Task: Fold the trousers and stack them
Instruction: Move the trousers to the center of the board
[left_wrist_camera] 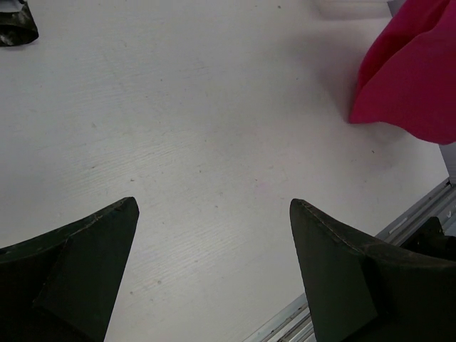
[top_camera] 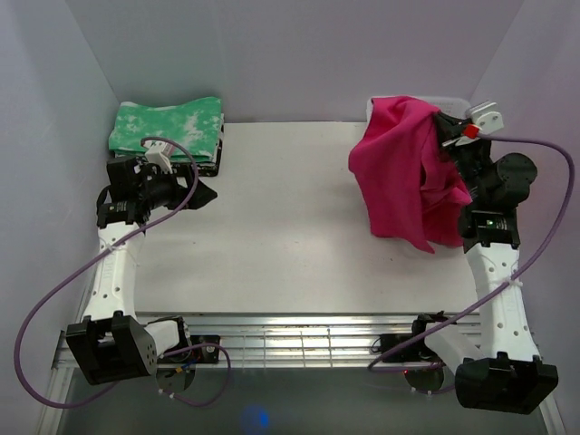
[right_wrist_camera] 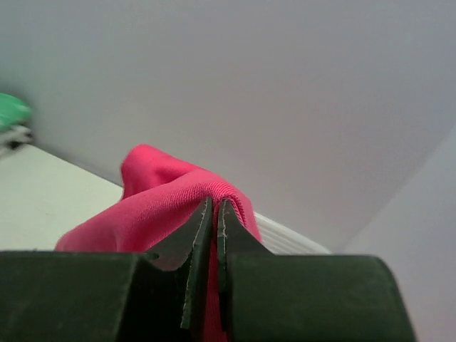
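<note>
Table (top_camera: 272, 208): white, things at its far corners. Trousers (top_camera: 399, 172): lifted, hanging bunched over far right of table, legs not told apart; lowered like this, likely crumpled heap and crooked fold. Green cloth (top_camera: 168, 127): folded, far left; careless reach could disturb it. Right tool (right_wrist_camera: 216, 206): closed on thin fabric ridge; small bite may slip. Left tool (left_wrist_camera: 214, 203): wide open, empty, well apart from trousers; no second hold for spreading.

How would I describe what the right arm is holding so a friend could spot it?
Look to the far right corner of the white table, where the right hand is pinched shut. Hanging from it in a bunch are the trousers. They are plain bright pink, unlike the green-and-white mottled cloth folded at the far left.
</note>
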Motion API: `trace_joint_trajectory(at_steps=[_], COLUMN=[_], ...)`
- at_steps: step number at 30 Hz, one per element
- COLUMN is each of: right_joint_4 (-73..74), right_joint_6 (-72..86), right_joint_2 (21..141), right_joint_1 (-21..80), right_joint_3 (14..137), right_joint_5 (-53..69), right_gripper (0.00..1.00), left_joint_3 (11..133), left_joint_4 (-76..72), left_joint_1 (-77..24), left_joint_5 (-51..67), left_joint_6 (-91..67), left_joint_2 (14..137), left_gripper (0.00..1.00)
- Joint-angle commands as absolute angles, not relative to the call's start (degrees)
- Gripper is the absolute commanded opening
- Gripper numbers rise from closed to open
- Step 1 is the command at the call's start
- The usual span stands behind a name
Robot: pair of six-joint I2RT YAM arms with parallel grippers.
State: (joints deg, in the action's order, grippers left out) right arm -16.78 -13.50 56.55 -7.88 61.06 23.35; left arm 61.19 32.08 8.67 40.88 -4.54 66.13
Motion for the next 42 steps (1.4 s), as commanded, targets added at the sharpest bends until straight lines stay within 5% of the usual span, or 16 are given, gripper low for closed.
trace_joint_trajectory(at_steps=[1, 12, 14, 15, 16, 18, 19, 26, 32, 42], right_joint_4=[-24.79, -29.62, -27.52, -23.77, -21.82, -17.95, -13.49, 6.81, 18.35, 12.23], right_joint_6=[-8.17, 3.08, 4.48, 5.09, 5.79, 4.93, 1.44, -2.55, -4.3, 3.06], right_joint_2=[57.3, 73.2, 77.59, 78.83, 79.79, 80.68, 79.9, 72.36, 63.9, 71.45], right_joint_1=[5.6, 24.17, 25.05, 25.31, 25.4, 24.97, 24.35, 6.97, -7.1, -11.86], right_joint_3=[59.76, 59.67, 63.25, 64.59, 65.64, 68.19, 68.81, 70.32, 55.4, 39.66], right_joint_5=[22.06, 16.78, 22.28, 24.41, 25.65, 26.63, 26.46, 32.85, 36.91, 37.18], right_gripper=[0.08, 0.08, 0.3, 0.57, 0.71, 0.93, 0.96, 0.97, 0.95, 0.95], left_joint_3=[60.82, 58.45, 56.96, 56.69, 56.43, 56.16, 56.08, 57.39, 57.66, 58.36], left_joint_4=[29.97, 32.78, 33.48, 33.75, 34.19, 34.98, 35.42, 38.93, 39.11, 34.64], left_joint_1=[8.7, 8.7, 8.7, 8.7, 8.61, 8.7, 8.61, 5.37, -12.01, -34.53], left_joint_5=[47.72, 51.94, 52.03, 52.64, 53.17, 54.05, 54.57, 53.62, 43.37, 32.09], left_joint_6=[-4.22, 8.15, 10.1, 11.93, 13.0, 14.76, 16.33, 26.26, 36.79, 59.49], left_joint_2=[65.57, 65.39, 65.3, 65.22, 65.13, 65.04, 64.87, 68.54, 75.74, 82.88], left_gripper=[0.98, 0.98, 0.98, 0.98, 0.98, 0.98, 0.98, 0.98, 0.98, 0.96])
